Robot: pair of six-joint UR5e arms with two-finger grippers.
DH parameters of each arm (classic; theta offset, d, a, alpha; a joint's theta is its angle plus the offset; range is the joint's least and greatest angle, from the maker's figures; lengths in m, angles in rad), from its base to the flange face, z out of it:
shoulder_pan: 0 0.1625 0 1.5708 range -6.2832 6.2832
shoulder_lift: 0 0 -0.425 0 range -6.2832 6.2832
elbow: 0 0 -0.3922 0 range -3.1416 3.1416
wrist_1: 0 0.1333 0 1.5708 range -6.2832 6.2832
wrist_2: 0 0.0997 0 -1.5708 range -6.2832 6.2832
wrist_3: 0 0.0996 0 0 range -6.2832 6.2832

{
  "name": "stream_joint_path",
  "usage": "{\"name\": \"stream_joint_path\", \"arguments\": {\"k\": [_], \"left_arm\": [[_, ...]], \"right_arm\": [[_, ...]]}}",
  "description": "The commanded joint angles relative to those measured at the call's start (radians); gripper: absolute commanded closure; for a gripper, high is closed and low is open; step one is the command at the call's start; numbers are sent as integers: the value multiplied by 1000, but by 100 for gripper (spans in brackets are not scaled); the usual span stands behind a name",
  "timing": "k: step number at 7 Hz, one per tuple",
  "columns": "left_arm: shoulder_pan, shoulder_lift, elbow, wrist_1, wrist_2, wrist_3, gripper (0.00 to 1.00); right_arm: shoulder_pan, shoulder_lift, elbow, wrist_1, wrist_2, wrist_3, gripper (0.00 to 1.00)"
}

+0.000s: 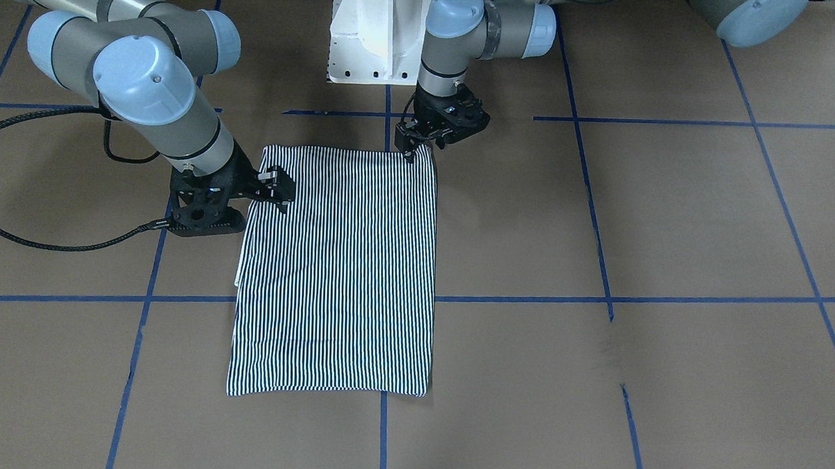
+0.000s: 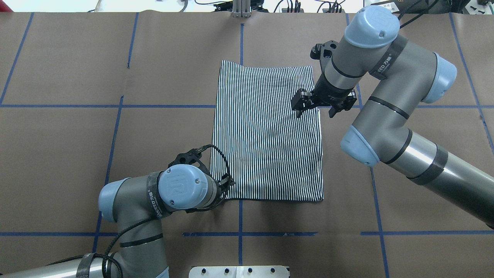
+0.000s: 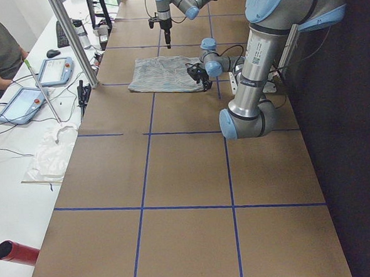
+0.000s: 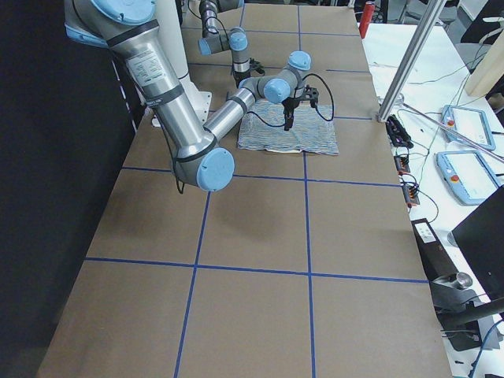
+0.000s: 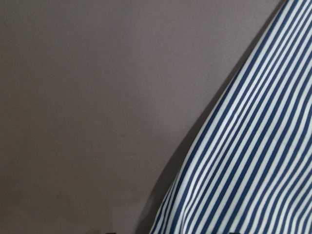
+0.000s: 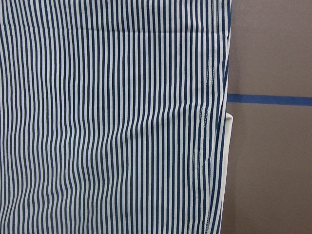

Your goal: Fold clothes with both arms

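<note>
While the striped shirt (image 1: pixel 336 273) lies flat as a folded rectangle on the brown table (image 1: pixel 668 215), the front view shows the left gripper (image 1: pixel 411 149) at its corner by the white base (image 1: pixel 369 38) and the right gripper (image 1: pixel 278 186) over the opposite long edge. Overhead agrees. Wrist views show only cloth and table, but both pairs of jaws are apart.
</note>
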State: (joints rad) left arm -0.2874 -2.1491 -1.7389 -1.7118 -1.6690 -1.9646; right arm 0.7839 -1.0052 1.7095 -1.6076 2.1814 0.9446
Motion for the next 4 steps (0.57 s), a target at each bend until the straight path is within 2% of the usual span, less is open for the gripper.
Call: {"name": "stream_joint_path", "arguments": {"k": [1, 3, 4], "left_arm": [[1, -5, 1, 1, 0, -11, 45], [1, -8, 1, 1, 2, -13, 84], [1, -8, -1, 1, 3, -13, 99]], "right_arm": [[0, -1, -1, 0, 0, -1, 0], [0, -1, -1, 0, 1, -1, 0], [0, -1, -1, 0, 1, -1, 0]]}}
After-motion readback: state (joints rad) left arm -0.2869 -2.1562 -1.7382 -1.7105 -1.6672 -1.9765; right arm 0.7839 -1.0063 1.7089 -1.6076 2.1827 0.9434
